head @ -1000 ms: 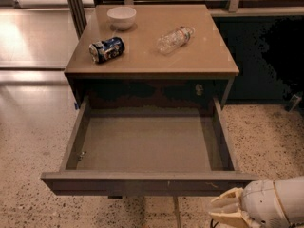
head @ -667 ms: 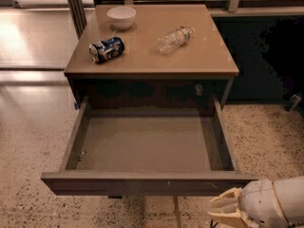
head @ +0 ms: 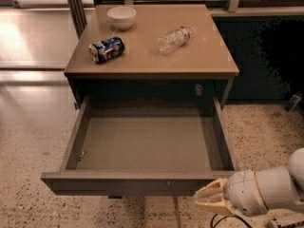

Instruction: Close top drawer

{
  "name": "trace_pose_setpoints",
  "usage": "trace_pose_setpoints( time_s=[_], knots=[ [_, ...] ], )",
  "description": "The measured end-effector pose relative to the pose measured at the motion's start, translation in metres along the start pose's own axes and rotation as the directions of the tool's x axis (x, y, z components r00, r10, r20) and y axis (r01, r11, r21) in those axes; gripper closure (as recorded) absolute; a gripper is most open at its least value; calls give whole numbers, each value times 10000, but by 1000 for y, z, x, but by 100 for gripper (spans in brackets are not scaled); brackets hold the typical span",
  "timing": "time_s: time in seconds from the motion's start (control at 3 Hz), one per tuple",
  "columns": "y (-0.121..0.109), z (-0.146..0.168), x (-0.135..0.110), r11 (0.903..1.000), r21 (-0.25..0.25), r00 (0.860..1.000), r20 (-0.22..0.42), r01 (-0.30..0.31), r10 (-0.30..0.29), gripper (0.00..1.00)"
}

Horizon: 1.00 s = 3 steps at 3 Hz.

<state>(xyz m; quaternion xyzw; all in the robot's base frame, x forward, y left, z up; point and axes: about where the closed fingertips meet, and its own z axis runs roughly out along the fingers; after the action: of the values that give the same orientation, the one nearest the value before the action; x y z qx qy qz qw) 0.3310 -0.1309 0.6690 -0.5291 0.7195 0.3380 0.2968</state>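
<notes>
I am holding my gripper (head: pixel 210 202) low at the right, just before the right end of the front of the top drawer (head: pixel 142 144). It is shut, but I cannot tell whether it is touching the front.

The drawer is standing pulled far out from under the cabinet top (head: pixel 204 63), with nothing lying on its grey floor. I am judging it light for its width and stiff. The flat front is offering no handle, so I am thinking of a push against the face, not a grasp. My gripper is sitting off to the right, and a push there may skew the drawer on its slides. I am favouring contact nearer the middle of the face.

The way back into the cabinet is looking open, and nothing is hanging over the drawer's rim. The speckled floor (head: pixel 266 137) to the right is giving my arm room. A bowl (head: pixel 121 17), a can (head: pixel 106 49) lying on its side and a plastic bottle (head: pixel 175 39), also lying down, are resting on the top. A hard slam could set the can or bottle rolling.
</notes>
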Motion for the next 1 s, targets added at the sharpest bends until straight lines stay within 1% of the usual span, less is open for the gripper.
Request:
trace_pose_setpoints(
  time_s=[0.33, 0.67, 1.0],
  knots=[
    [-8, 4, -2, 9989, 323, 9986, -416, 342, -328, 100],
    [-19, 8, -8, 9916, 1048, 9940, -862, 758, -668, 100],
    [-40, 10, -15, 9855, 1587, 9971, -553, 604, -522, 100]
  ],
)
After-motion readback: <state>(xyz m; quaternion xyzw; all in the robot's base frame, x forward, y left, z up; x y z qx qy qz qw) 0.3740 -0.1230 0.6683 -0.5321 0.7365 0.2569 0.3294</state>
